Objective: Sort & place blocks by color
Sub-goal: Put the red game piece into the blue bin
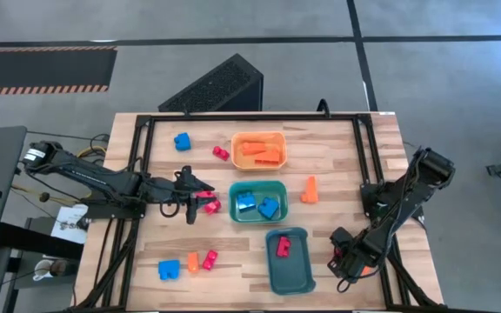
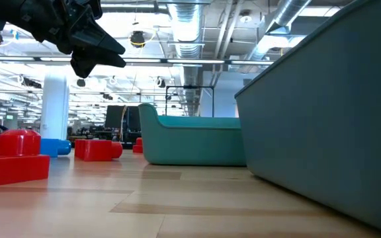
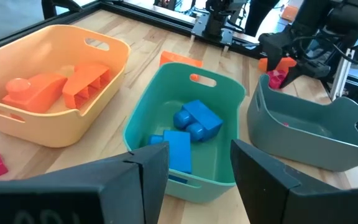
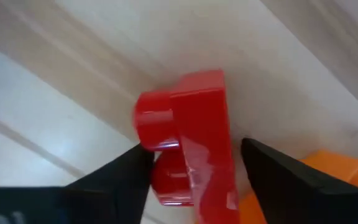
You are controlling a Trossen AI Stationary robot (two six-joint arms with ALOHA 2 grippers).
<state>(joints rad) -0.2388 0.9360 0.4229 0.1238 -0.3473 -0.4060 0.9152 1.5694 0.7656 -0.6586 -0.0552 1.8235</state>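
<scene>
My right gripper [image 1: 348,261] points down at the table's near right, open. Its fingers stand on either side of a red studded block [image 4: 191,124] that lies on the wood, with an orange block [image 4: 328,174] beside it. My left gripper [image 1: 197,204] hovers open at the left of the green tray [image 1: 278,187], nothing between its fingers [image 3: 148,174]. A red block [image 1: 210,207] lies on the table by its tips. The orange tray [image 1: 259,137] holds orange blocks, the green tray holds blue ones [image 3: 188,127], and the teal tray [image 1: 292,276] holds a red one [image 1: 283,247]. My right gripper comes at the red block from above, one finger [image 4: 126,171] by the block's studs [image 4: 157,118] and the other [image 4: 272,168] off its flat side with a gap showing. Whether the first finger touches the studs I cannot tell. The block lies on the table.
Loose blocks lie about: blue [image 1: 182,141] and red [image 1: 222,153] at the far left, orange [image 1: 310,189] right of the green tray, blue [image 1: 169,269], orange [image 1: 192,261] and pink [image 1: 210,258] at the near left. A black frame [image 1: 233,117] runs along the table's edges.
</scene>
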